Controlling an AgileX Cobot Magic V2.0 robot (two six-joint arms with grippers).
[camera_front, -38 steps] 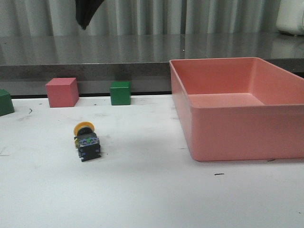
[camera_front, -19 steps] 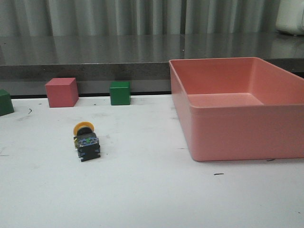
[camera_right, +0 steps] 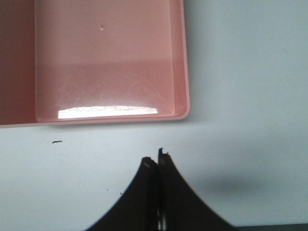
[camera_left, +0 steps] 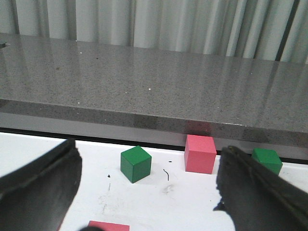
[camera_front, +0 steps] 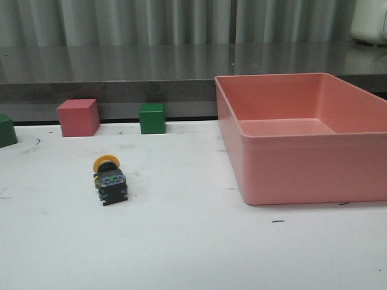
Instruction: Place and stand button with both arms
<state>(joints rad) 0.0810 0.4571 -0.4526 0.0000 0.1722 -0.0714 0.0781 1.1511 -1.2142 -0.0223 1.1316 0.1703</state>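
The button [camera_front: 110, 181] lies on its side on the white table, left of centre in the front view. Its yellow cap [camera_front: 106, 162] points toward the back and its black-grey body toward me. Neither arm shows in the front view. In the left wrist view my left gripper [camera_left: 149, 149] is open and empty, with its dark fingers [camera_left: 41, 185] spread wide above the table's back edge; the button is out of that view. In the right wrist view my right gripper [camera_right: 157, 161] is shut with nothing in it, above bare table near the pink tray's [camera_right: 185, 72] corner.
The large pink tray [camera_front: 302, 175] stands at the right. A pink cube [camera_front: 78, 117] and two green cubes [camera_front: 152, 118] [camera_front: 6, 130] line the back edge under a grey ledge [camera_front: 121, 66]. The left wrist view shows these cubes and another pink piece [camera_left: 108, 225].
A dark arm shape at the top left of the front view one second ago has gone out of view. The button and cubes have not moved.
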